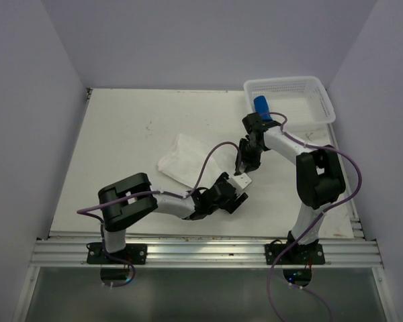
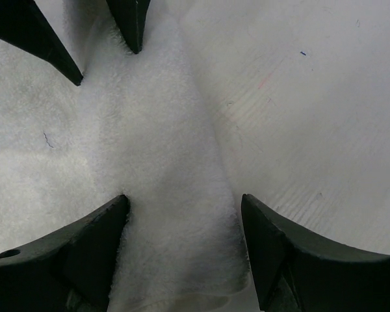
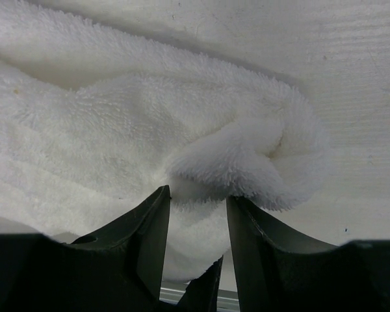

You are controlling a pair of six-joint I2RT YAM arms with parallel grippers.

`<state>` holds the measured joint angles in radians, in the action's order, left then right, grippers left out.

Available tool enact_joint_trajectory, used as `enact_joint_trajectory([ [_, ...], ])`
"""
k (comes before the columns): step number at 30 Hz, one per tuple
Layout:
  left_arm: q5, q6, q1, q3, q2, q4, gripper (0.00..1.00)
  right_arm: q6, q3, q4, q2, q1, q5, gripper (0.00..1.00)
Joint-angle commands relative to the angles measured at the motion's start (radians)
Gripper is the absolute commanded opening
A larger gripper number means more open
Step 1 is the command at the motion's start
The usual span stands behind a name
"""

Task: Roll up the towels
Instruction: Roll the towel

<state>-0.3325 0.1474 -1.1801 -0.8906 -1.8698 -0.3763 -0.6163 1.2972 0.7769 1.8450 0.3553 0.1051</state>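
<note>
The white towel [image 1: 180, 159] lies crumpled at the table's middle, with a narrow end reaching toward the grippers. My left gripper [image 1: 232, 194] is open, its jaws [image 2: 183, 198] straddling the towel's narrow strip [image 2: 162, 162] without pinching it. My right gripper [image 1: 243, 165] is partly open [image 3: 197, 194], with a curled fold of the white towel [image 3: 247, 162] at its fingertips. The right gripper's fingers [image 2: 133, 26] show at the top of the left wrist view. The blue towel [image 1: 261, 105] stands rolled in the basket.
The white perforated basket [image 1: 302, 90] sits at the back right corner. Purple walls enclose the table on three sides. A metal rail [image 1: 208, 251] runs along the near edge by the arm bases.
</note>
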Motion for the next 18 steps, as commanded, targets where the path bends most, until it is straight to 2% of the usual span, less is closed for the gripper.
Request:
enact_joint_trajectory([
  [1,0.065,0.087,0.020,0.047,-0.006,0.037,0.74,0.024,0.051,0.019,-0.006,0.001,-0.007,0.45],
  [9,0.141,0.159,0.043,0.100,0.015,0.013,0.72,0.041,0.108,0.058,0.000,-0.001,-0.033,0.47],
  [12,0.144,0.179,0.043,0.110,0.024,0.023,0.68,0.046,0.132,0.071,0.008,0.001,-0.038,0.47],
  [18,0.142,0.208,0.043,0.139,0.052,0.031,0.67,0.052,0.166,0.087,0.013,0.001,-0.041,0.47],
])
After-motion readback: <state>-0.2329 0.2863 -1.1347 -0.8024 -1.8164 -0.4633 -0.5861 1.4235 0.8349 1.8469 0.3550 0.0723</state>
